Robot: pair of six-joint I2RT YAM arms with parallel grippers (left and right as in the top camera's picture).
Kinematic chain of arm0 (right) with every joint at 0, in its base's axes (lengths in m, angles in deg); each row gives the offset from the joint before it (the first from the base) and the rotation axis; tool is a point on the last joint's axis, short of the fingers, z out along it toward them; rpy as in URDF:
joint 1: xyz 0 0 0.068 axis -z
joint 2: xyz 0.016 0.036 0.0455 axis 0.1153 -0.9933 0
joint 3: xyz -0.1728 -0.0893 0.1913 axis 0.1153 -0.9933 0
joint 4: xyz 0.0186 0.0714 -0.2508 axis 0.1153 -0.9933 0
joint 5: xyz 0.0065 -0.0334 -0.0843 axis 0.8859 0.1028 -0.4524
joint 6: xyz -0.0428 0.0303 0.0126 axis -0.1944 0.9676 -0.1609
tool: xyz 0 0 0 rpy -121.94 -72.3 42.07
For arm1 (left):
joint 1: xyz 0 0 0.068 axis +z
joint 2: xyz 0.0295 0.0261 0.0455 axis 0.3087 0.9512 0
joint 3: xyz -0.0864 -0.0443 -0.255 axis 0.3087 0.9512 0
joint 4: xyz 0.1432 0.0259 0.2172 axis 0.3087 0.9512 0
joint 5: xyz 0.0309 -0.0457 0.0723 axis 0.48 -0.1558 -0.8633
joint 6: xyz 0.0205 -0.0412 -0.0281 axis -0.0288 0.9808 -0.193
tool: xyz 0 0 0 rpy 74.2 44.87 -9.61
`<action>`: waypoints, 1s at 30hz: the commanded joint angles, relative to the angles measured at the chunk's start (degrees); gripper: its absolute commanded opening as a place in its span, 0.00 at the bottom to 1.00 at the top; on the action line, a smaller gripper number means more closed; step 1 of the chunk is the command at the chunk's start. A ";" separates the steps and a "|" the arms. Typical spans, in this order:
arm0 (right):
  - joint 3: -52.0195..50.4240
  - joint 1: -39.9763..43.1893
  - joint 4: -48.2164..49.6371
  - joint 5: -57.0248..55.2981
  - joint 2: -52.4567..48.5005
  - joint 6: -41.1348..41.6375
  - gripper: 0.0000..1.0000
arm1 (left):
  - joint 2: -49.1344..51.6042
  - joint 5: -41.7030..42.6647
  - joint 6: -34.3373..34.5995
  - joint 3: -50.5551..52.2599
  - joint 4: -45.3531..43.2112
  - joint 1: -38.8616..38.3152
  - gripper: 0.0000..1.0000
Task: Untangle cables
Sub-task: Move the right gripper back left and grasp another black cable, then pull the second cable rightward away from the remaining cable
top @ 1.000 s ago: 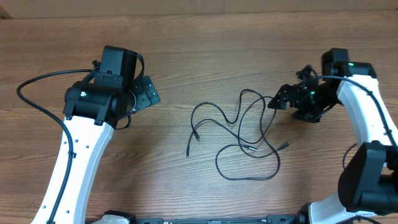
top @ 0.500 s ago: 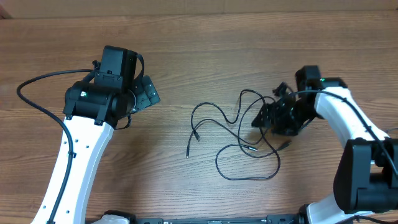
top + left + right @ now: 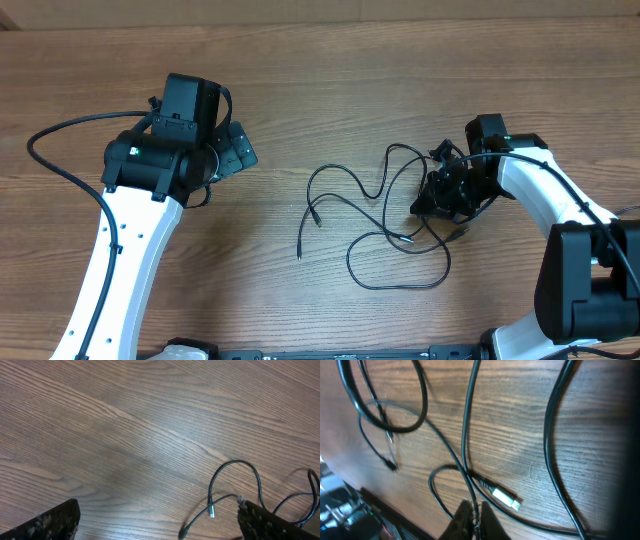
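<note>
The cables (image 3: pixel 385 215) are thin black cords lying in overlapping loops on the wooden table at centre right. My right gripper (image 3: pixel 420 207) is down on the right side of the bunch. In the right wrist view the right gripper (image 3: pixel 476 512) is shut on one thin black strand, with a silver plug tip (image 3: pixel 507 498) lying just beside its fingers. My left gripper (image 3: pixel 244 150) stands open well to the left of the cables, holding nothing. In the left wrist view the left gripper (image 3: pixel 157 512) shows wide-apart fingers above the table, with a cable end and its plug tip (image 3: pixel 212 511) between them.
Thicker black wires (image 3: pixel 60 140) run from the left arm over the table's left side. Bare wooden tabletop (image 3: pixel 300 80) lies behind the cables. The right arm's white link (image 3: pixel 560 205) reaches in from the right edge.
My right gripper moved left and down onto the cable bunch and went from open to shut on a strand. The nearby loops shifted slightly. The left arm stayed still.
</note>
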 commanded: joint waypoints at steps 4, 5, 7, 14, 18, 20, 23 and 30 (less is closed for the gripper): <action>-0.17 -0.15 3.08 0.46 0.81 1.90 0.04 | 0.52 -0.79 0.50 -0.94 -0.07 0.26 1.00; -0.15 -0.15 3.43 0.50 1.18 2.03 0.04 | 0.52 -0.79 0.50 -0.94 -0.04 0.26 1.00; -0.02 -0.15 3.72 0.44 2.43 2.23 0.04 | 0.52 -0.79 0.50 -0.94 -0.07 0.26 1.00; 2.71 -0.15 2.36 0.46 9.22 2.23 0.04 | 0.52 -0.79 0.50 -0.94 -0.07 0.26 1.00; 5.75 -0.15 -0.48 0.44 13.88 2.21 0.04 | 0.52 -0.79 0.50 -0.94 -0.07 0.26 0.99; 7.28 -0.15 -1.92 0.37 16.26 2.19 0.04 | 0.52 -0.79 0.50 -0.94 -0.07 0.26 1.00; 9.70 -0.15 -3.72 -0.66 20.02 2.21 0.04 | 0.52 -0.79 0.50 -0.94 -0.04 0.26 1.00; 14.73 -0.15 -4.90 -1.05 27.82 3.61 0.04 | 0.52 -0.79 0.50 -0.94 -0.04 0.26 0.99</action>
